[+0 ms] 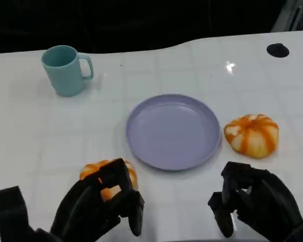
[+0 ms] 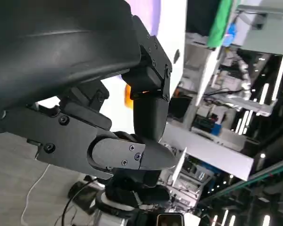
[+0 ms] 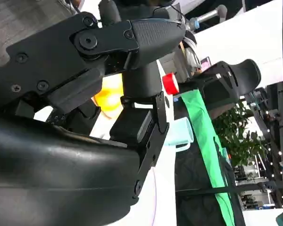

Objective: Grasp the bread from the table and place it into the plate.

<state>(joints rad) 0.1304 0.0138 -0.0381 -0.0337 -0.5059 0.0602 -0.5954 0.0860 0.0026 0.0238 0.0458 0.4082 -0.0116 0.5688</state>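
A lavender plate (image 1: pixel 171 132) lies in the middle of the white table. One orange-and-white striped bread (image 1: pixel 252 135) sits just right of the plate. A second orange bread (image 1: pixel 107 175) lies near the front left, partly hidden by my left hand (image 1: pixel 98 204), whose closed fingers arch over its near side; no firm grip shows. In the left wrist view an orange patch of bread (image 2: pixel 129 98) peeks past the fingers (image 2: pixel 148 113). My right hand (image 1: pixel 255 201) hovers at the front right, short of the striped bread, fingers loosely bent around nothing.
A teal mug (image 1: pixel 65 69) stands at the back left, and it is seen again as the mug (image 3: pixel 179 134) in the right wrist view. A small black disc (image 1: pixel 278 50) marks the far right. The table's back edge curves behind the plate.
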